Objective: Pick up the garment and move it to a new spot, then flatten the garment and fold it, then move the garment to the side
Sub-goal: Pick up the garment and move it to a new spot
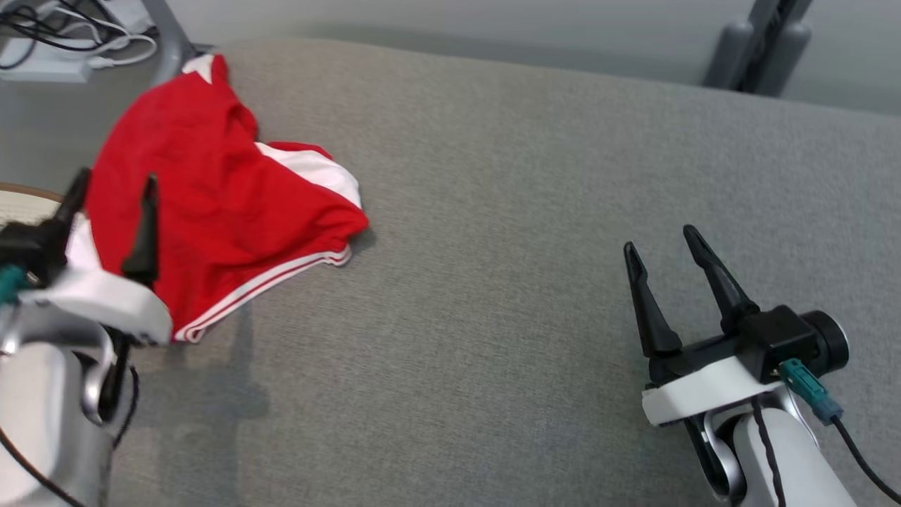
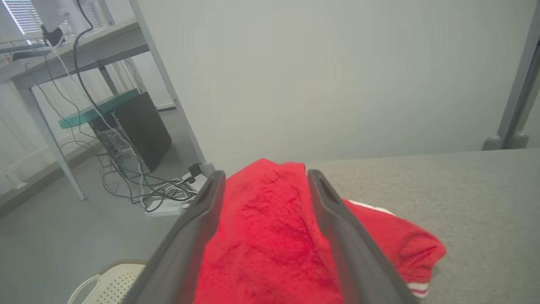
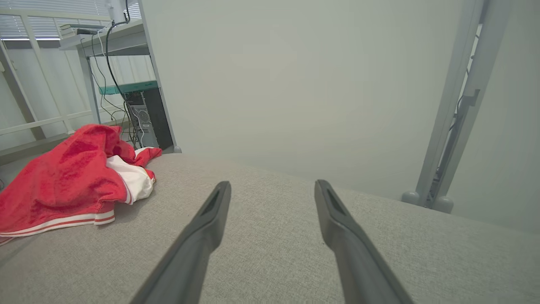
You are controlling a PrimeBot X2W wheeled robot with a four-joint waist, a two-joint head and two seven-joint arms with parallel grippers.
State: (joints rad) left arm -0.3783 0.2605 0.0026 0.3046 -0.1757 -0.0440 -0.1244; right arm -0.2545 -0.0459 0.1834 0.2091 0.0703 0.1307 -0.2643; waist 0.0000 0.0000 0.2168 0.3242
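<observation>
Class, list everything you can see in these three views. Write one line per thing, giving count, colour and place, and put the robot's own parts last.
garment: one, red with white trim, crumpled at the far left of the padded surface
padded surface: one, grey fabric, across the work area
basket: one, cream, perforated, low beside the surface's left edge
desk: one, grey, beyond the far left corner
computer tower: one, black, under the desk
cables: many, black and white, hanging from the desk and lying on the floor
frame posts: two, grey, beyond the far right edge
left tool: one, dark fingers, open, over the garment's left part
right tool: one, dark fingers, open, over bare surface at the near right
</observation>
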